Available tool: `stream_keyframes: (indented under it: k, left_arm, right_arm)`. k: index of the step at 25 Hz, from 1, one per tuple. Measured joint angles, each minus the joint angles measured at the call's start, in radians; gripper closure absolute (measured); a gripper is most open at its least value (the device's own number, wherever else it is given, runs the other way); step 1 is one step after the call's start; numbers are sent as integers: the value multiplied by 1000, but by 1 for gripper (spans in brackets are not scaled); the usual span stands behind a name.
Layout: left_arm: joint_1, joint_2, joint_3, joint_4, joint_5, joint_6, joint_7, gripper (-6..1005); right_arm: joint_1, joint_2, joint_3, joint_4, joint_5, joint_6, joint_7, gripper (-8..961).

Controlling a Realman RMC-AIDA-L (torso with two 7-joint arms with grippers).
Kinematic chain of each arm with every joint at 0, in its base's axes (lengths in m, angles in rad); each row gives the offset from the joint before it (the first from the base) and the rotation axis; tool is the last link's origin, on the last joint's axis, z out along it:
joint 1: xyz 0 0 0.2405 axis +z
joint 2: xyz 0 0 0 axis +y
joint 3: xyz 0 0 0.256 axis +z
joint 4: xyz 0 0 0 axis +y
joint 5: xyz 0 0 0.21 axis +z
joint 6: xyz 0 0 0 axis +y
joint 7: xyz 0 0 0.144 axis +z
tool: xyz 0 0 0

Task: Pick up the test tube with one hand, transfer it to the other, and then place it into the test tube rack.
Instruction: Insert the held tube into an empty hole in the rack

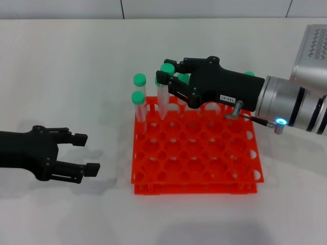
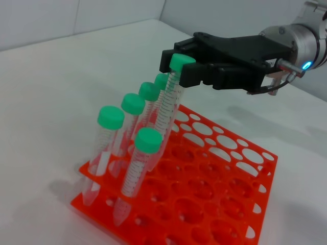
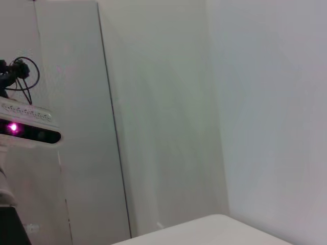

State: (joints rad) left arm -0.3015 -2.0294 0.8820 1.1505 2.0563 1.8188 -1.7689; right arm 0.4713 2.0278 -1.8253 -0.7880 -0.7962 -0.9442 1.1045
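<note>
The orange test tube rack (image 1: pixel 194 190) lies at mid-table. My right gripper (image 1: pixel 164 76), black with a white label, reaches over the rack's far left part and is shut on the green cap of the test tube (image 1: pixel 162 99). The tube (image 2: pixel 168 109) leans, and its lower end hangs just above the rack's (image 2: pixel 204 204) back holes, partly hidden by a nearer tube. In the left wrist view the right gripper (image 2: pixel 180 65) clamps the cap from both sides. My left gripper (image 1: pixel 86 153) rests open and empty, low over the table, left of the rack.
Several other green-capped tubes (image 1: pixel 138 97) (image 2: pixel 111 116) stand along the rack's left and back rows, close around the held one. One more cap (image 1: pixel 249 74) shows behind the right arm. The right wrist view shows a pale wall, a camera unit (image 3: pixel 30 130) and a white table corner.
</note>
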Motion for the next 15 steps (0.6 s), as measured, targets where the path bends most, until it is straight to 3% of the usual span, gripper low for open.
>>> stream_keyframes:
  k: [15]
  left_arm:
    - [2, -1, -2, -1, 1, 0, 2, 112]
  right_arm:
    - [0, -1, -5, 15, 0, 2, 0, 687]
